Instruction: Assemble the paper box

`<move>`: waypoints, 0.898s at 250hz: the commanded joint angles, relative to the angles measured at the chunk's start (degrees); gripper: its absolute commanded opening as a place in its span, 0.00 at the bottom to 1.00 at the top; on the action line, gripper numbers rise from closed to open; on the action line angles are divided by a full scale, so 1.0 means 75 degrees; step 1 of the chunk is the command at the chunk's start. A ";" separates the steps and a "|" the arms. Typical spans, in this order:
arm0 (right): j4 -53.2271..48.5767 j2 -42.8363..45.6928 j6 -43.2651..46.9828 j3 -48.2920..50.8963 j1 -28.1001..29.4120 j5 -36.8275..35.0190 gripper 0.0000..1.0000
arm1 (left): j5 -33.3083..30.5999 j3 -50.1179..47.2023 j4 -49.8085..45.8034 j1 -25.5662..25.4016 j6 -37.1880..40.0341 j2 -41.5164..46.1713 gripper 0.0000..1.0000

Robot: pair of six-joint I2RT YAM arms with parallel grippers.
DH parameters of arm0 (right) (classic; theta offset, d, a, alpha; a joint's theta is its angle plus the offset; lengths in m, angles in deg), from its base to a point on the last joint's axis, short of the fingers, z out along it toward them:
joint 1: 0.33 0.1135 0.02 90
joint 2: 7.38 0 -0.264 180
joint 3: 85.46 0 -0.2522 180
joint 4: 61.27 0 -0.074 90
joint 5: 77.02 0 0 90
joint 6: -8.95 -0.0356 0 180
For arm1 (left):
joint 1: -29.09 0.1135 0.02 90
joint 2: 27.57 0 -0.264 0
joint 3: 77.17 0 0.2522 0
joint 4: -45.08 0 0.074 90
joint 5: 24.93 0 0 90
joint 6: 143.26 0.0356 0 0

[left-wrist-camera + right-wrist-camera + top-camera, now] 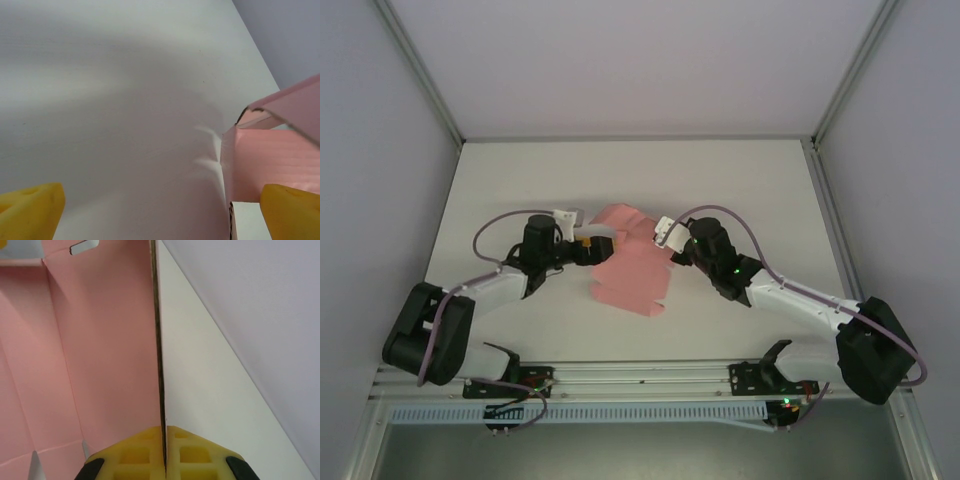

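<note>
**Fig.** Pink thin-card paper box point(630, 268), a part-folded die-cut sheet, lies mid white table point(520, 180) btwn both arms. Judged light, floppy, crease-prone; best held at panel edges near fold lines, not flap tips. Right gripper point(164, 434): pinched tight on an upright panel edge, wrist angled inward. Left gripper point(160, 215): jaws spread wide, low beside box's raised left wall, gripping nothing.

White table point(520, 180) — pink paper box point(630, 275) on it.
</note>
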 commanded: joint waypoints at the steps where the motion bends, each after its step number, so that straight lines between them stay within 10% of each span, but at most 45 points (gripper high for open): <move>1: 0.0088 0.0204 -0.0239 -0.0076 -0.0017 0.0353 0.00 | -0.0261 0.0337 0.0105 -0.0309 0.0213 -0.0275 1.00; 62: 0.0042 0.0221 -0.0251 -0.0073 -0.0005 0.0459 0.00 | -0.2915 0.0814 -0.1186 -0.1157 0.0293 -0.0340 1.00; 225: -0.0319 -0.0067 0.0428 -0.0352 -0.0003 0.0056 0.00 | -0.3073 0.0355 -0.2812 -0.1094 0.0629 0.2286 1.00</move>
